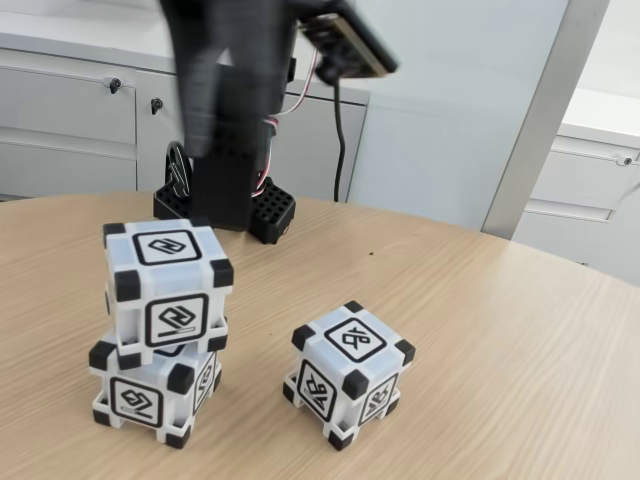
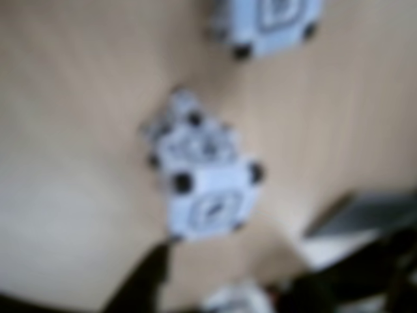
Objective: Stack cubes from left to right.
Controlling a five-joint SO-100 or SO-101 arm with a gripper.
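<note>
In the fixed view two cubes are stacked at the left: the upper cube (image 1: 168,285) rests slightly askew on the lower cube (image 1: 150,388). A third cube (image 1: 348,372) stands alone on the table to their right. My arm (image 1: 230,90) is raised behind the stack and motion-blurred. The blurred wrist view looks down on the stack, with the upper cube (image 2: 212,202) over the lower cube (image 2: 186,130) and the single cube (image 2: 267,19) at the top edge. My gripper (image 2: 234,267) hangs above the stack, open, with nothing between its dark fingers (image 2: 146,280).
The round wooden table (image 1: 500,330) has free room to the right and in front. The arm's black base (image 1: 225,205) sits at the back edge. Grey cabinets (image 1: 70,120) and a white wall stand behind.
</note>
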